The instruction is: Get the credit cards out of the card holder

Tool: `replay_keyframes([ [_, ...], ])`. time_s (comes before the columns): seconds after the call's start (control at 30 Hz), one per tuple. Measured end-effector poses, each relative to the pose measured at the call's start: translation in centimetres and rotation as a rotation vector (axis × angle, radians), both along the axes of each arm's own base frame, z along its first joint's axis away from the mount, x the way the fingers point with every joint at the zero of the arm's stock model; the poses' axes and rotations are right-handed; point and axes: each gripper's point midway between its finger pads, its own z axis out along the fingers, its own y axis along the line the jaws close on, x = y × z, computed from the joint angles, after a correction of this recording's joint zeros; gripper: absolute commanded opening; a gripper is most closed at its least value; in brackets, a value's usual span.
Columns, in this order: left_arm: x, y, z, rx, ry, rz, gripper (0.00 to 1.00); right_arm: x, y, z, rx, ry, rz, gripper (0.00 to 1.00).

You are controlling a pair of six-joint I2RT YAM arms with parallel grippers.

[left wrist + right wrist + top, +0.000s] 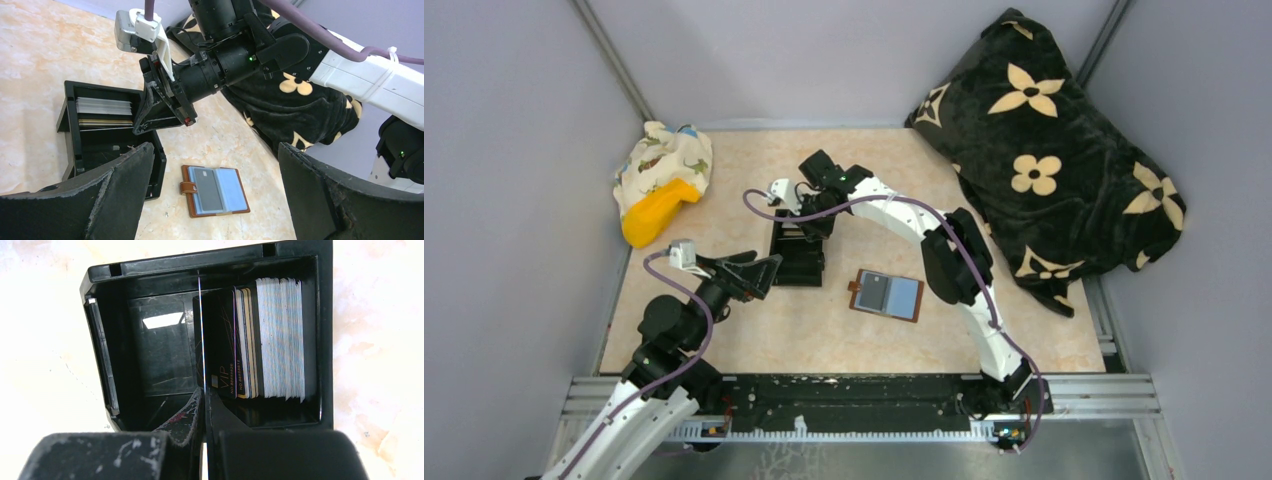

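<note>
The card holder lies open flat on the table, blue-grey inside with a brown rim and tab; it also shows in the left wrist view. A dark card sits in its left pocket. My left gripper hangs open above and left of it, holding nothing. My right gripper is shut on a thin credit card seen edge-on. It holds the card inside a black box, beside a standing stack of cards. From above, this gripper is over the box.
A black blanket with cream flowers fills the back right corner. A dinosaur-print cloth and a yellow object lie at the back left. Grey walls close in the table on three sides.
</note>
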Motion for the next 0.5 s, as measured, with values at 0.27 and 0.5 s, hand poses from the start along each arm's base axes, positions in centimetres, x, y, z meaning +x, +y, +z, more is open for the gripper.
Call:
replay_keyframes([
  [0.27,0.0,0.0,0.0,0.0,0.0,0.0,0.99,-0.2,0.12,-0.53,-0.007,0.008,0.004,0.0],
  [0.5,0.0,0.01,0.0,0.0,0.0,0.0,0.99,-0.34,0.06,-0.78,-0.019,0.01,0.001,0.16],
])
